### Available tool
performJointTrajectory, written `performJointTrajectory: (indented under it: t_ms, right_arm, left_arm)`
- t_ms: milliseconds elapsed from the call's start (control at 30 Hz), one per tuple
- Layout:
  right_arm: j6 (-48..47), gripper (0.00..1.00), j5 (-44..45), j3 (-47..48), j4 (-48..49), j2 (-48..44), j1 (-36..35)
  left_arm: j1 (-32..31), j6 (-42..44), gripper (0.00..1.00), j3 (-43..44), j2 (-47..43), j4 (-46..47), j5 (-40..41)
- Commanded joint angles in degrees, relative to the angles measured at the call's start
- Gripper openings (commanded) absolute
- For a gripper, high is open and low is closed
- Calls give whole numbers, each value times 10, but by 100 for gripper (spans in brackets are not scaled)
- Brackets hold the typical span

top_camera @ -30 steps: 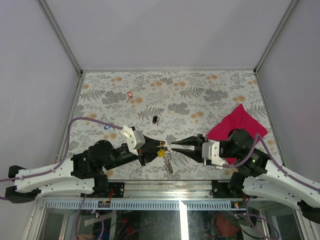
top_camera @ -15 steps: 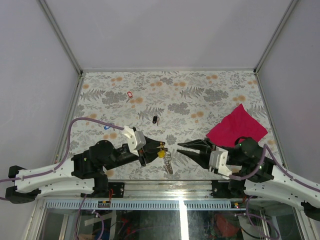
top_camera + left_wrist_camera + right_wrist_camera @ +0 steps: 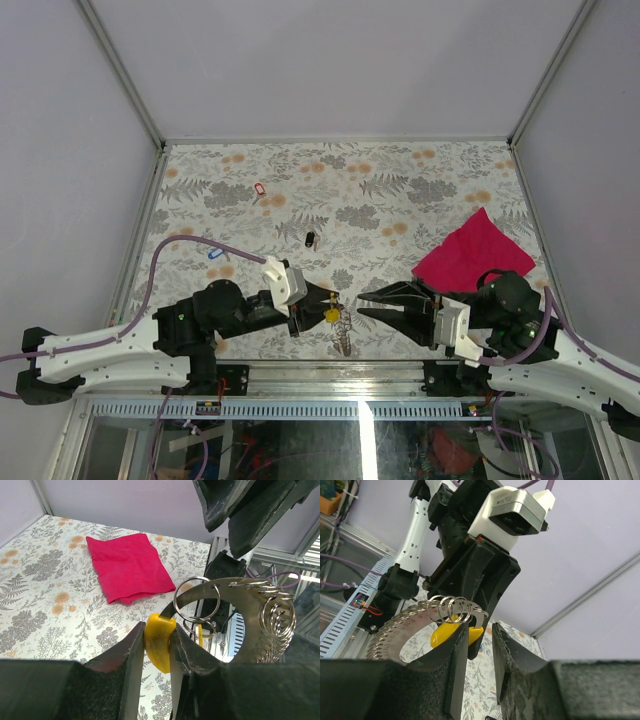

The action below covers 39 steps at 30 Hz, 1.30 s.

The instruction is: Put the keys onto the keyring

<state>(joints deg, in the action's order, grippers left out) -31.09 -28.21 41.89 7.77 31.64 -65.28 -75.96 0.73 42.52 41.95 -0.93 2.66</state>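
My left gripper (image 3: 322, 306) is shut on the yellow piece (image 3: 159, 641) of the keyring (image 3: 240, 587), a flat grey metal loop carrying several small split rings (image 3: 452, 609), held above the table's near edge. My right gripper (image 3: 360, 304) faces it from the right, open, with its tips just short of the loop's end and nothing between its fingers (image 3: 457, 670). On the table lie a red key (image 3: 260, 189), a black key (image 3: 310, 239) and a blue key (image 3: 215, 254), all far from both grippers. A yellow sliver (image 3: 200, 635) hangs behind the rings; I cannot make out what it is.
A magenta cloth (image 3: 470, 250) lies on the floral table cover (image 3: 400, 190) at the right, beside the right arm. Pale walls close off the back and both sides. The metal frame rail (image 3: 330, 370) runs along the near edge under both grippers.
The right arm has pulled back toward the near edge, off the cloth, its jaws slightly wider. The left gripper has shifted right and nearer with the keyring.
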Motion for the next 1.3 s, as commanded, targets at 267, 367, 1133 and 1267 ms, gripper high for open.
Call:
performJointTrajectory:
  t_ms: [267, 367, 1133, 1267]
  right_arm:
    - [12, 32, -53, 44, -16, 8, -5]
    - [14, 32, -62, 45, -18, 13, -5]
    - [25, 33, -82, 36, -33, 23, -5]
    - [21, 32, -76, 36, -31, 25, -5]
  left_arm:
    - [4, 5, 0, 20, 7, 32, -17]
    - [4, 6, 0, 21, 9, 34, -19]
    - [3, 6, 0, 28, 14, 28, -19]
    - [4, 6, 0, 28, 14, 27, -19]
